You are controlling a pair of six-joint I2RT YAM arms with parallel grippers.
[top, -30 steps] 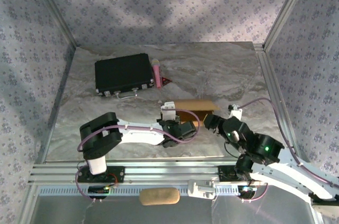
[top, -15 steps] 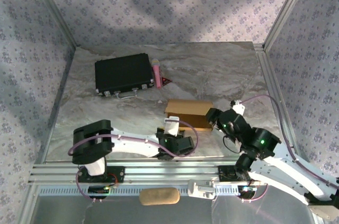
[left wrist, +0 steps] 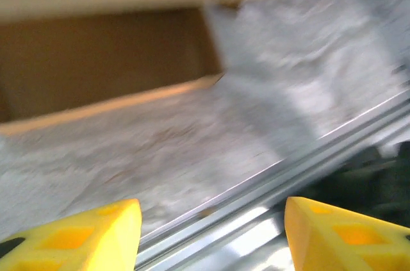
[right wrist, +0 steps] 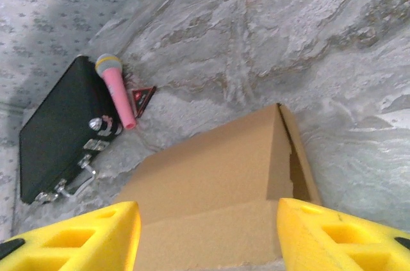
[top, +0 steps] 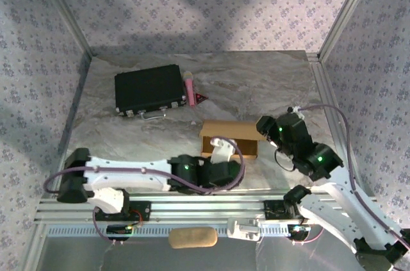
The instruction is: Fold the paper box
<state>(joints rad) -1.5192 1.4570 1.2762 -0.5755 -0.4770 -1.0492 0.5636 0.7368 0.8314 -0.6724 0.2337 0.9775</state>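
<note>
**Paper box (top: 229,138) released mid-bench (top: 269,85); both tools apart.**
Top: left tool (top: 222,149) has drawn back from the box toward the near rail; right tool (top: 264,123) at its right end. Left wrist: blurred, one box side seemingly open. Right wrist: fingers (right wrist: 77,236) spread above the box, so folding is probably unfinished.

Tan paper box (top: 238,131), apparently partly folded, rests on the table (top: 128,139).

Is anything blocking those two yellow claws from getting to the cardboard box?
Nothing visible does. Bare table lies between the left gripper and the cardboard box; the box sits directly ahead of the right gripper. The black case and pink microphone lie farther back.
</note>
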